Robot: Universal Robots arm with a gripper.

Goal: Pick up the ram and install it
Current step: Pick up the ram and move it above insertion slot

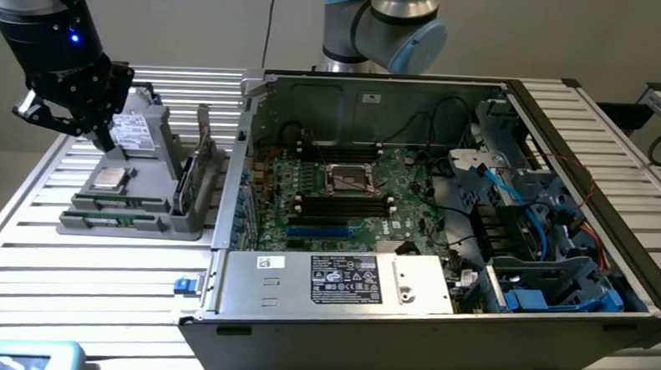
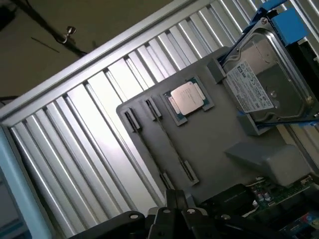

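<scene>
The ram [image 1: 202,168] is a pair of thin green strips standing on edge in the grey holder tray [image 1: 140,202], along its near edge in the exterior view. In the wrist view the ram shows as two thin strips at the tray's left. My gripper [image 1: 88,133] hangs over the tray's far end beside the silver drive [image 1: 132,130], behind the ram in the exterior view and apart from it. Its fingers [image 2: 174,206] are shut with nothing between them.
The tray also carries a square silver processor [image 1: 113,178] [image 2: 187,97] and the drive [image 2: 264,84]. The two green ram strips stand along its near edge. The open computer case [image 1: 415,306] with motherboard [image 1: 342,194] and black slots stands right of the tray on the slatted table [image 1: 70,266].
</scene>
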